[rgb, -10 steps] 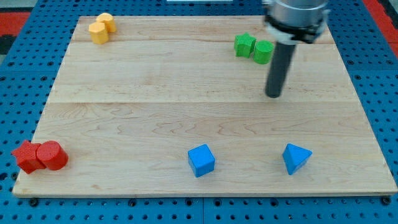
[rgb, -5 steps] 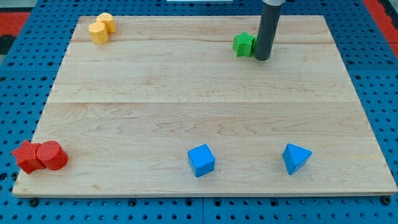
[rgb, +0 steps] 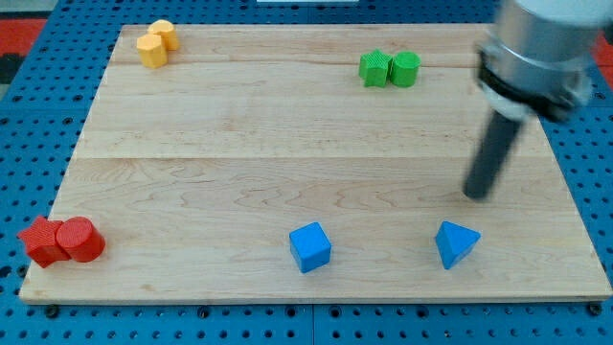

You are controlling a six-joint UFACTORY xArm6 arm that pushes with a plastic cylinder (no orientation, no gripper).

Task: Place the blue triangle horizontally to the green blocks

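Two green blocks (rgb: 390, 69) sit up top; my tip (rgb: 476, 195) hovers just above-right of the blue triangle (rgb: 455, 243), not touching, holding nothing.

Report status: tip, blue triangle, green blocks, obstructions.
My tip above-right of the blue triangle, not touching. Triangle near the view's bottom edge; green blocks at the top. Board between them holds nothing.
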